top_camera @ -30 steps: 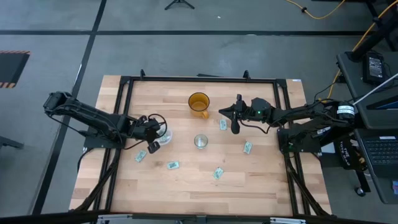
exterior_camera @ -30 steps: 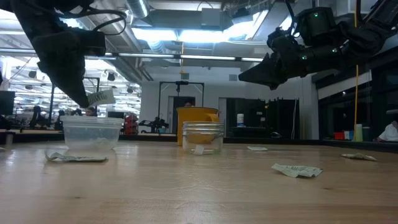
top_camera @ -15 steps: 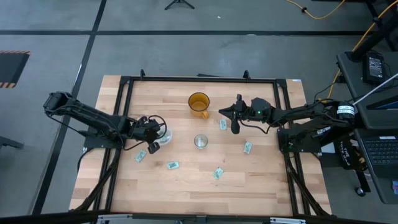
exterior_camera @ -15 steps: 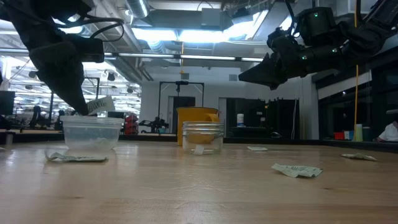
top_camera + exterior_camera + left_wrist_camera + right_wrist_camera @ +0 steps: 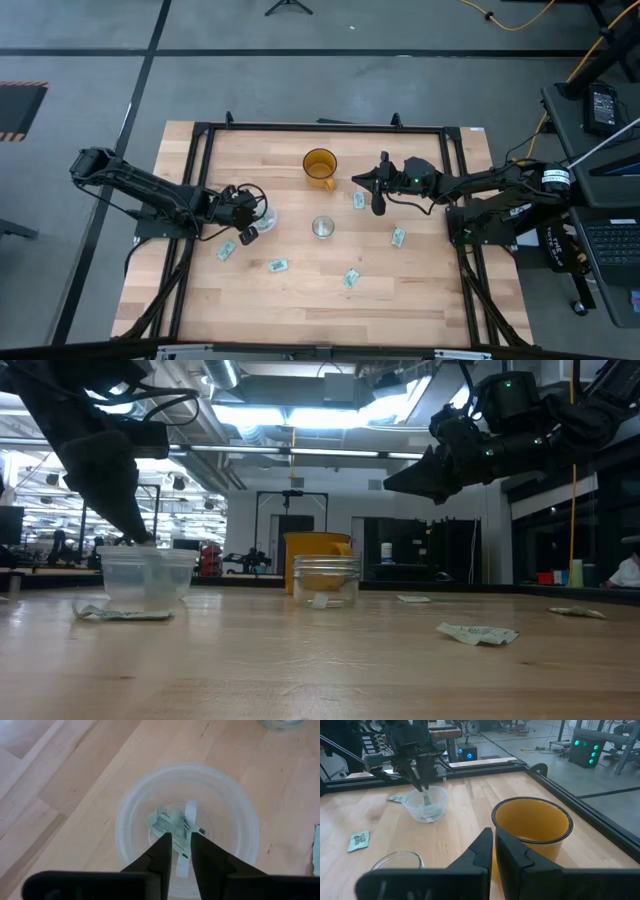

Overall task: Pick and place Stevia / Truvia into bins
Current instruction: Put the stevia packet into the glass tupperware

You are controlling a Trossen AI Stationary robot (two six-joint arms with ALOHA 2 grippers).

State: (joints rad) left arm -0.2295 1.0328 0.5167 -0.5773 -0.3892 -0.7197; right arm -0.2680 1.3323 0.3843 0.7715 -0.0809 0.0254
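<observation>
The left gripper [image 5: 181,851] hangs over the clear plastic cup [image 5: 235,810] with its fingers a little apart — they hold nothing. One sachet is inside this cup, below the fingers. More sachets [image 5: 351,279] lie scattered on the table [image 5: 420,290], around the small glass cup [image 5: 322,227]. The right gripper [image 5: 493,851] — fingers nearly together, empty — waits near the orange mug [image 5: 532,822].

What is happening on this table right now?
The left end effector hangs over the clear plastic cup, fingers slightly apart, with a sweetener sachet in the cup. The right end effector waits shut in the air beside the amber mug. Several sachets lie loose on the table.
</observation>
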